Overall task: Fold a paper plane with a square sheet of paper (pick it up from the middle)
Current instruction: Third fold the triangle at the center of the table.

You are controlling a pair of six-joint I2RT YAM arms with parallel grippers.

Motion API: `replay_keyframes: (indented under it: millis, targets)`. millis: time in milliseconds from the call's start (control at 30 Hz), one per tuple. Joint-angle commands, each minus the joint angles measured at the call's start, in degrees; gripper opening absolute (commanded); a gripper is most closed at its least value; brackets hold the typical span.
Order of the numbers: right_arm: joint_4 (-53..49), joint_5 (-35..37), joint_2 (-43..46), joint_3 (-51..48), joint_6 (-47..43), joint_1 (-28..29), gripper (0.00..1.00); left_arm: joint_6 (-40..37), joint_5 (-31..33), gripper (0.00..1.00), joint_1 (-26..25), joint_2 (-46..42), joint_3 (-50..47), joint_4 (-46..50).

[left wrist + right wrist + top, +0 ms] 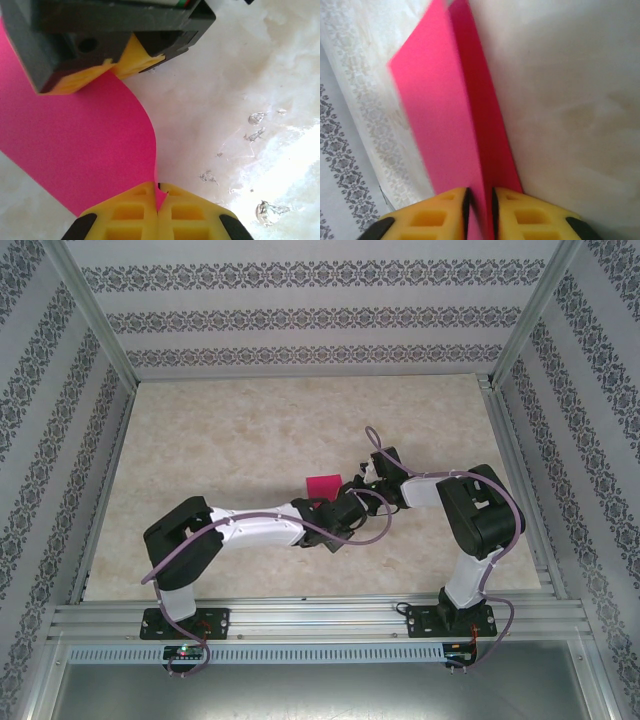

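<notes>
The square sheet of paper (323, 484) is magenta pink and held up off the table between the two arms at mid-table. In the left wrist view the paper (75, 140) curves away from my left gripper (159, 192), whose yellow fingers are shut on its near corner edge. The right gripper's yellow fingers (127, 60) sit on the paper's far side. In the right wrist view the paper (445, 110) stands as a folded ridge. It runs down between the jaws of my right gripper (480, 200), which stand slightly apart around it.
The table (250, 430) is pale marble-patterned, with aluminium rails on its sides and patterned walls all round. Both arms meet near the centre, left gripper (338, 510) and right gripper (362, 478) close together. Purple cables loop over both arms.
</notes>
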State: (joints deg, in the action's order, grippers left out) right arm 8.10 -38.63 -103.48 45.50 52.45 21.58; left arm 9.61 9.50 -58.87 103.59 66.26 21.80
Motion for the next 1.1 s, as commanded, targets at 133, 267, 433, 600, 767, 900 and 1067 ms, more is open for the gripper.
replay_keyframes:
  millis: [133,267,433,600,767,900,1067]
  targets:
    - [-7.7,2.9,5.2,1.2,-4.0,-2.0,0.33,4.4,-19.9,0.0,8.9,-4.3,-4.0,-3.5]
    - [-12.6,5.5,8.1,2.8,-7.9,-2.3,0.34,5.6,-30.7,0.0,13.4,-4.5,-4.7,-4.7]
    - [-9.3,2.4,7.2,4.8,-7.4,-1.7,0.23,5.7,-39.1,0.01,17.9,-3.2,-4.8,-5.3]
    - [-8.4,1.0,1.9,8.9,-6.8,-0.3,0.13,5.9,-42.1,0.01,20.1,-3.0,-5.6,-5.5]
    - [-8.6,0.0,-3.0,13.0,-7.2,0.5,0.12,6.1,-44.8,0.02,22.2,-2.8,-6.5,-5.7]
    - [-12.0,1.4,-6.6,16.1,-9.2,0.9,0.12,5.9,-45.8,0.03,23.3,-2.3,-6.4,-5.7]
    - [-16.6,3.8,-9.8,18.6,-12.3,1.5,0.12,5.9,-46.8,0.04,24.2,-1.4,-6.0,-5.1]
